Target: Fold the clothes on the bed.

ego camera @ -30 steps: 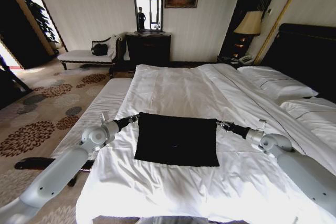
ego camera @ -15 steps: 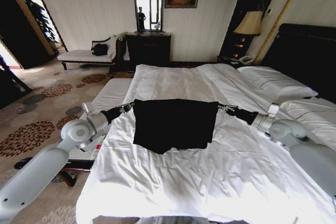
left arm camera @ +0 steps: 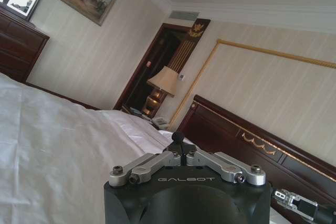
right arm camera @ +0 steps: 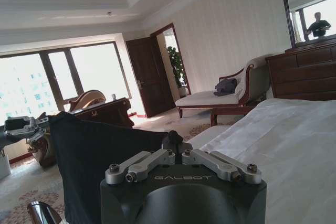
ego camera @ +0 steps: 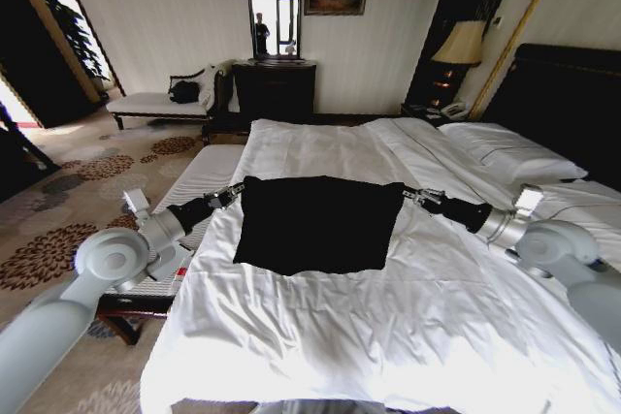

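The left end effector [ego camera: 233, 192] is clamped on one upper corner of the black T-shirt [ego camera: 315, 225] — the right end effector [ego camera: 411, 195] pinches the other. The shirt hangs stretched between them, above the white duvet of the bed [ego camera: 388, 336].

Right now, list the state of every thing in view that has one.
T-shirt: partly folded, lifted by its top corners, hanging over the bed.
Left gripper: shut on the shirt's corner.
Right gripper: shut on the other corner.
Bed: made, white duvet wrinkled.
Lamp: off.
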